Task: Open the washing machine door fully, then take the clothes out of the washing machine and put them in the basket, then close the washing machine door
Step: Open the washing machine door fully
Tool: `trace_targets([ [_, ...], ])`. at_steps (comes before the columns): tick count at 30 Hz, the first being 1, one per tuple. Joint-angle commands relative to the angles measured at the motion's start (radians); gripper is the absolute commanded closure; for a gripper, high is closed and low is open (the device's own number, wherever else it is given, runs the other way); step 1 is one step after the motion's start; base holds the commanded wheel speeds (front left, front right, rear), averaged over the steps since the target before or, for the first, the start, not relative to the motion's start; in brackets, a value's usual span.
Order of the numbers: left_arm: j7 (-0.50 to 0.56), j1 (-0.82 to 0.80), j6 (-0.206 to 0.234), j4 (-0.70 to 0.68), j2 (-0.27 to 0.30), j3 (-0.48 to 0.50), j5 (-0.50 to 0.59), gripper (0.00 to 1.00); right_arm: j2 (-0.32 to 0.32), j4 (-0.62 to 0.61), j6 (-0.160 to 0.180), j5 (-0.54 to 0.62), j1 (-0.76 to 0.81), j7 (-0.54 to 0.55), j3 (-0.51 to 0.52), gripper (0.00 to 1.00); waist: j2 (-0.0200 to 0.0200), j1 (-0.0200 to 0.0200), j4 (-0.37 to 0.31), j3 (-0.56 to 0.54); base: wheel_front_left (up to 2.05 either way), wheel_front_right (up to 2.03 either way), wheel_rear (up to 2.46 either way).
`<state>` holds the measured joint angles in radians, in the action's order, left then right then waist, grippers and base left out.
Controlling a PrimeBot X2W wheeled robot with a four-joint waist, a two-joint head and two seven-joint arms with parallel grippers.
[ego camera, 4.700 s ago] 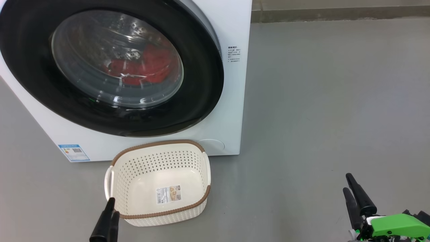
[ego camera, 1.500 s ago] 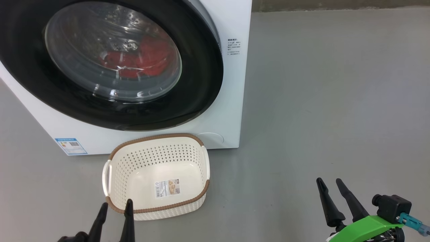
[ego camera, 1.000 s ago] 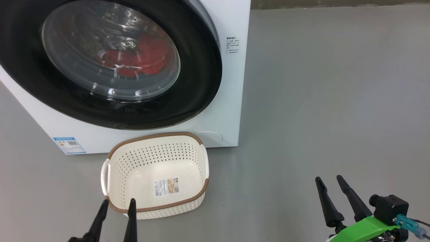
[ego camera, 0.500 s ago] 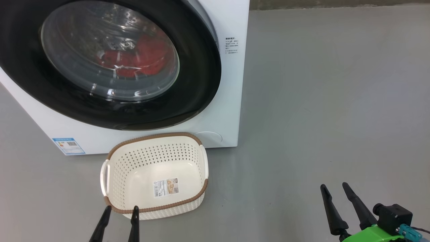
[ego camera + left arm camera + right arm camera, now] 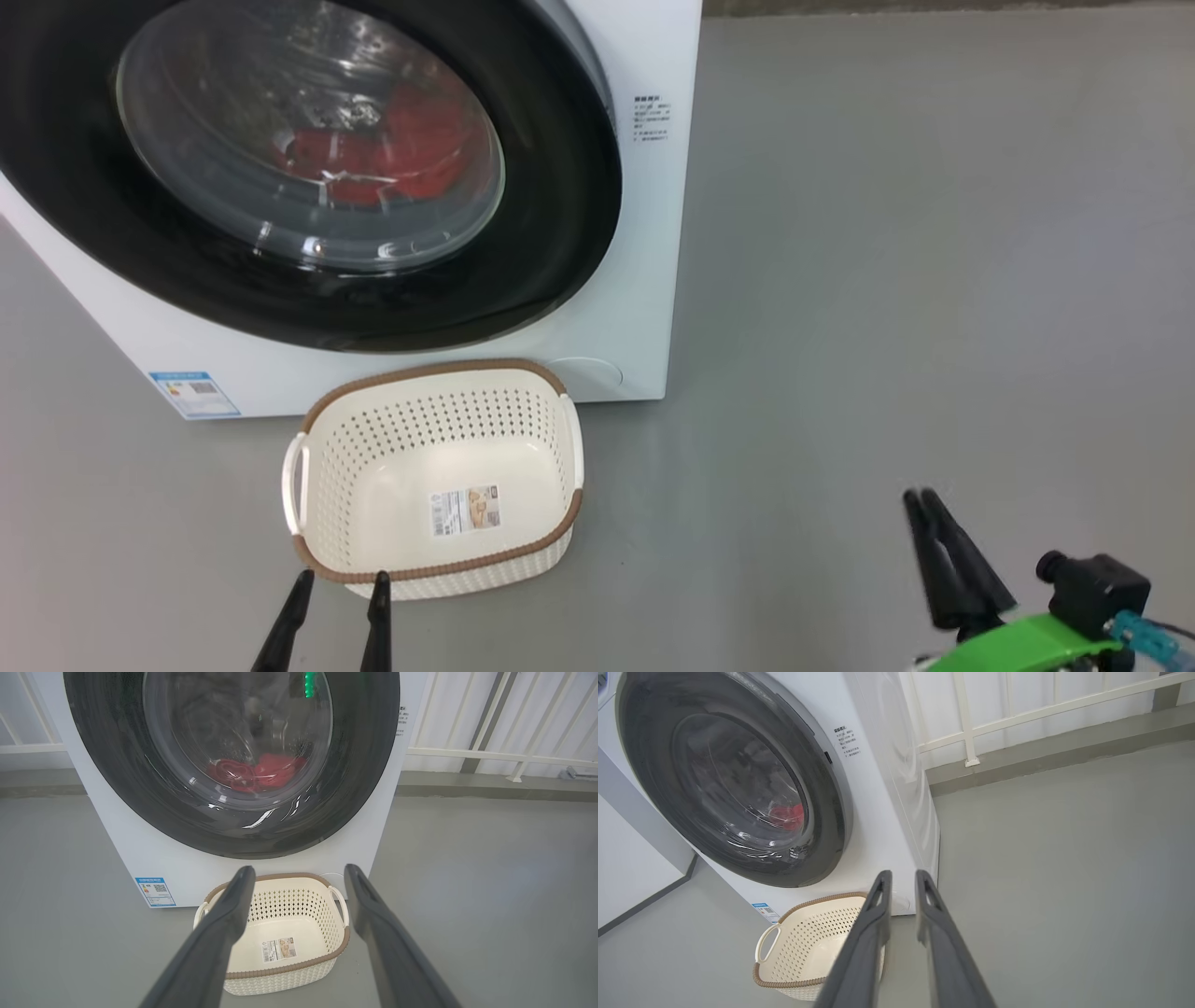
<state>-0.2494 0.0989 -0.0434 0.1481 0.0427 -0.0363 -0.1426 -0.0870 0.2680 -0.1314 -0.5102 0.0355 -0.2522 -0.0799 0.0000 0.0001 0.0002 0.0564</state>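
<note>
The washing machine [image 5: 644,280] is white, and its door [image 5: 560,233], with a black rim and a glass bowl, sits flush against the front. Red clothes [image 5: 401,149] lie in the drum behind the glass, also seen as clothes [image 5: 257,772] from the left wrist. The cream basket [image 5: 439,371] stands on the floor just before the machine, with nothing in it but a paper label. My left gripper [image 5: 341,581] is open at the basket's near rim. My right gripper [image 5: 920,497] hovers over bare floor to the right. Only a narrow gap shows between its fingers, and it holds nothing [image 5: 901,875].
Grey floor spreads wide to the right of the machine. A white railing [image 5: 966,718] on a low kerb runs behind it. A white wall [image 5: 626,858] stands close on the machine's far side. A blue label [image 5: 194,394] marks its lower front corner.
My right gripper's fingers have drawn close together from a wide spread. The left gripper has sunk slightly toward the bottom edge. The head camera has shifted a little.
</note>
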Motion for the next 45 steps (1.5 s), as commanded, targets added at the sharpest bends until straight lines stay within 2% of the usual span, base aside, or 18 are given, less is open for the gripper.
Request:
trace_targets([
  [1,-0.012,-0.033,0.001,-0.026,0.008,0.026,-0.009,0.0,-0.006,-0.035,0.001,-0.032,-0.056,-0.01,-0.028,1.0,0.0,0.0,0.008,0.014,0.0,0.0,0.0],
  [8,-0.012,-0.079,0.004,-0.031,0.008,-0.006,-0.016,0.0,0.01,-0.071,0.001,-0.248,-0.254,-0.01,-0.056,1.0,0.0,0.0,0.031,0.089,0.0,0.0,0.0],
  [12,-0.012,-0.126,0.009,-0.031,0.008,-0.04,-0.025,0.0,0.006,-0.081,0.001,-0.421,-0.391,-0.01,-0.08,1.0,0.0,0.0,0.058,0.146,0.0,0.0,0.0],
  [22,-0.012,-0.219,0.035,-0.03,0.008,-0.112,-0.075,0.0,-0.108,-0.088,0.001,-0.831,-0.65,0.022,-0.189,1.0,0.0,0.0,0.14,0.269,0.0,0.0,0.0],
  [28,-0.012,-0.269,0.05,-0.033,0.008,-0.157,-0.111,0.0,-0.173,-0.087,0.001,-1.067,-0.782,0.194,-0.171,1.0,0.0,0.0,0.19,0.341,0.0,0.0,0.0],
  [34,-0.012,-0.304,0.061,-0.03,0.008,-0.196,-0.14,0.0,-0.216,0.021,0.001,-1.198,-0.876,0.414,-0.135,1.0,0.0,0.0,0.231,0.38,0.0,0.0,0.0],
  [35,-0.012,-0.311,0.064,-0.03,0.008,-0.207,-0.146,0.0,-0.222,0.056,0.001,-1.227,-0.906,0.48,-0.123,1.0,0.0,0.0,0.242,0.389,0.0,0.0,0.0],
  [39,-0.012,-0.32,0.068,-0.028,0.008,-0.225,-0.155,0.0,-0.233,0.135,0.001,-1.269,-0.968,0.601,-0.108,1.0,0.0,0.0,0.26,0.404,0.0,0.0,0.0],
  [45,-0.012,-0.339,0.075,-0.026,0.008,-0.255,-0.168,0.0,-0.239,0.214,0.001,-1.297,-1.071,0.72,-0.082,1.0,0.0,0.0,0.284,0.435,0.0,0.0,0.0],
])
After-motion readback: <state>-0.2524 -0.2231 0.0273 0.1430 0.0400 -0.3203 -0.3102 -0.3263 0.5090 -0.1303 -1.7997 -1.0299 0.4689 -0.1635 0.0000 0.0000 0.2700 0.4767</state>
